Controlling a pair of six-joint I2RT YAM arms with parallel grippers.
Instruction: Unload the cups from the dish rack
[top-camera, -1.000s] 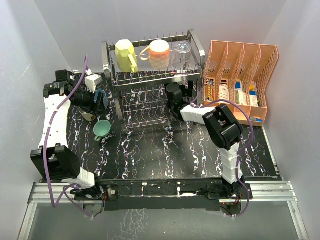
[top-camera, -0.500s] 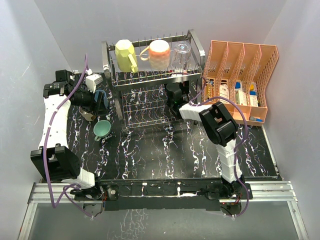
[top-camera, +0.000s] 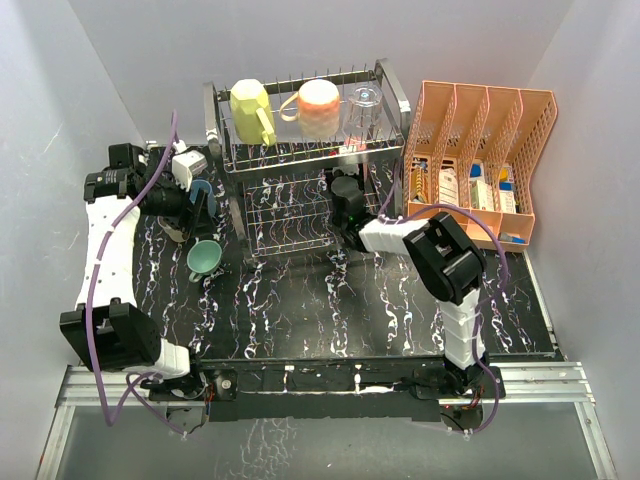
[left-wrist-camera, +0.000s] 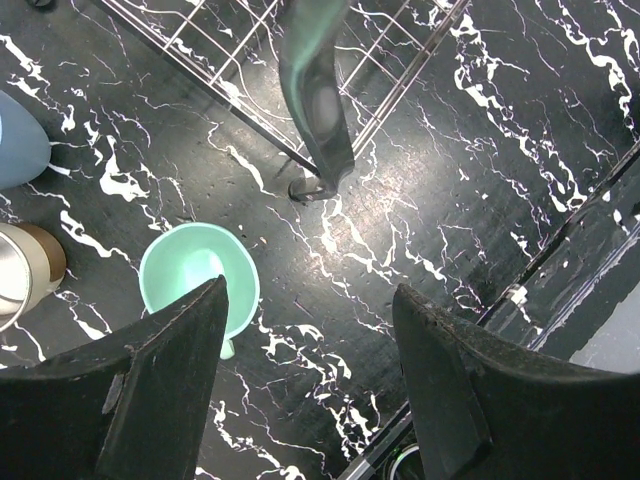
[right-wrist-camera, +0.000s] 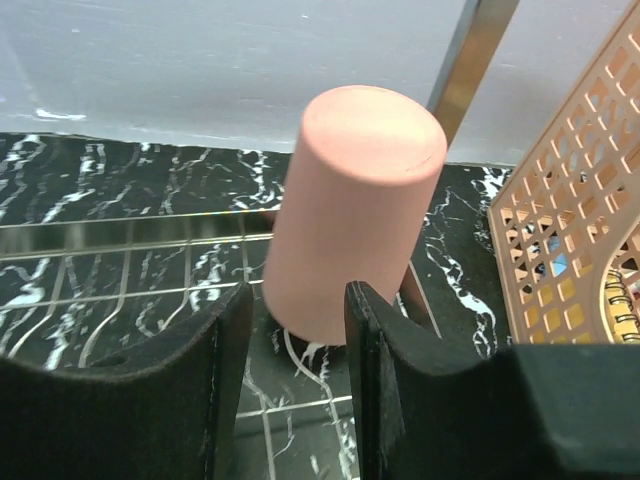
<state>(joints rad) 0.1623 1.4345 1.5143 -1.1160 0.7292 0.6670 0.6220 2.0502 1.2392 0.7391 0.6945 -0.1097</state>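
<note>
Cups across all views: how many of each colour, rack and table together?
yellow mug: 1
peach mug: 1
clear glass: 1
salmon cup: 1
teal cup: 1
blue cup: 1
brown-and-white cup: 1
Total: 7

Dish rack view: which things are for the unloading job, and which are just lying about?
For the job:
dish rack
yellow mug
peach-pink mug
clear glass
salmon cup
teal cup
blue cup
brown-and-white cup

Just lying about:
orange file organiser
small packets inside it
</note>
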